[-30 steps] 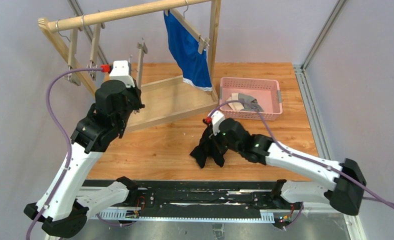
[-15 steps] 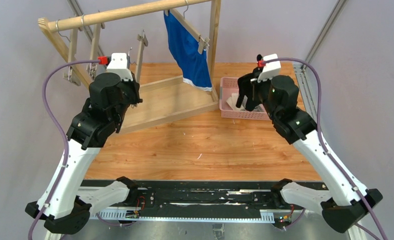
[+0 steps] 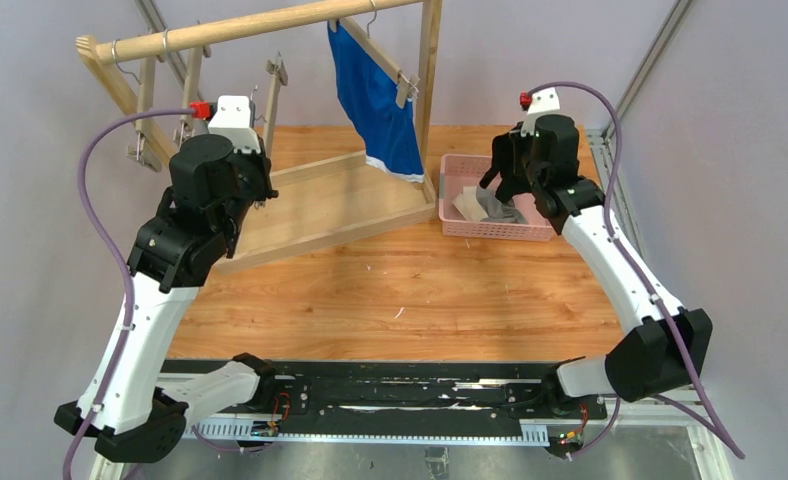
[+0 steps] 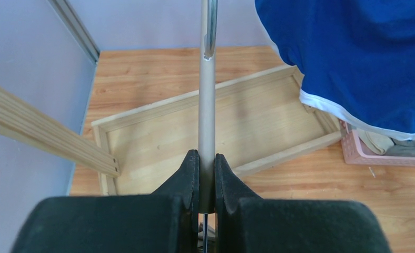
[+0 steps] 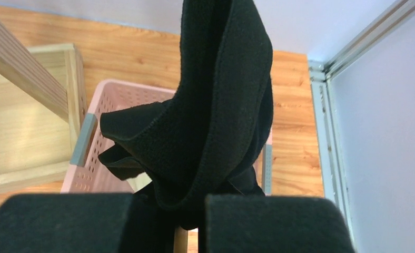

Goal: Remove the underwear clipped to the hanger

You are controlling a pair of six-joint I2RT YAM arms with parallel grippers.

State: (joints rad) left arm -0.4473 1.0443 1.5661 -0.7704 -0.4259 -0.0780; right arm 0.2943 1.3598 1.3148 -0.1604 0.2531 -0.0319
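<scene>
left fingers (image 4: 188, 176) clamped on hanger bar (image 4: 206, 121) | blue briefs (image 4: 363, 58) hanging upper right | pink basket (image 4: 354, 154) beneath

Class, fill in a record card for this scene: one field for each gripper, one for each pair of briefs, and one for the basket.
Left gripper: shut on an empty hanger
Right gripper: shut on the black briefs, held over the basket
Blue briefs: hanging clipped on the rack
Grey briefs: lying in the basket
Basket: pink, to the right of the rack
</scene>
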